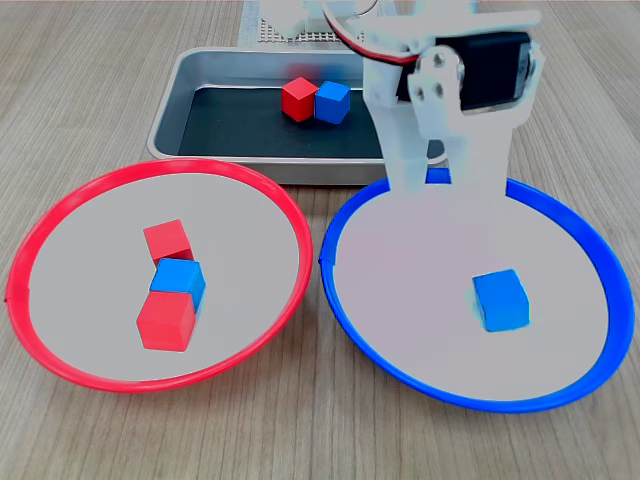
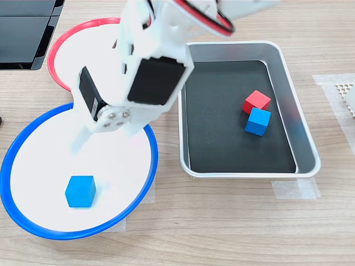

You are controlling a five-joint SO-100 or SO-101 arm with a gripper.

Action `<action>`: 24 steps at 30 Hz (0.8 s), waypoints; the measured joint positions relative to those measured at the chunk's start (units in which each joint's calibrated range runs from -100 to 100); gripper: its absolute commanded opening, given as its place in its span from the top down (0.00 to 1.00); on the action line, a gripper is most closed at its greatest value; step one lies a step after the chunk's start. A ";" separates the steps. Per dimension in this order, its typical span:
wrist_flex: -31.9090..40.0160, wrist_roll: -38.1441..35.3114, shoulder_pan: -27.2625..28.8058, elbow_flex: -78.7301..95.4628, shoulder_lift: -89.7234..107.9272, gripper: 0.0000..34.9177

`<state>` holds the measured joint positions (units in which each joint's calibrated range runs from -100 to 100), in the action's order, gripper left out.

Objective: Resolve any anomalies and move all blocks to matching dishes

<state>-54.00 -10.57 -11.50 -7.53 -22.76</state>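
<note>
The red-rimmed dish [image 1: 60,215] at the first exterior view's left holds two red blocks [image 1: 168,240] [image 1: 166,320] with a blue block [image 1: 180,280] wedged between them. A lone blue block [image 1: 500,300] [image 2: 80,191] lies in the blue-rimmed dish [image 1: 600,260] [image 2: 16,149]. My white gripper [image 1: 445,190] hangs over that dish's far rim, behind and above the block, open with nothing between its fingers. In the second exterior view the arm hides the inside of the red-rimmed dish [image 2: 58,55].
Behind the dishes a silver tray [image 1: 170,120] [image 2: 302,122] with a black floor holds one red block [image 1: 298,98] [image 2: 256,102] touching one blue block [image 1: 332,102] [image 2: 258,121]. A black object [image 2: 28,33] and a white perforated base [image 1: 290,30] sit at the table's edges.
</note>
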 measured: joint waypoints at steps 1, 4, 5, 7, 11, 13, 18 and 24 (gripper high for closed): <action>-0.57 -0.34 -0.62 0.00 0.00 0.36; -4.81 -1.37 -0.62 0.00 2.30 0.38; -5.71 -1.66 -0.44 0.00 3.07 0.37; -8.73 -2.49 -0.27 0.00 5.20 0.38; -19.66 -6.01 1.24 2.54 13.55 0.38; -25.20 -9.13 3.54 8.08 19.27 0.40; -25.45 -16.61 8.05 25.23 31.63 0.42; -23.25 -21.73 10.18 41.11 37.34 0.45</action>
<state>-77.24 -32.31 -1.33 33.58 14.58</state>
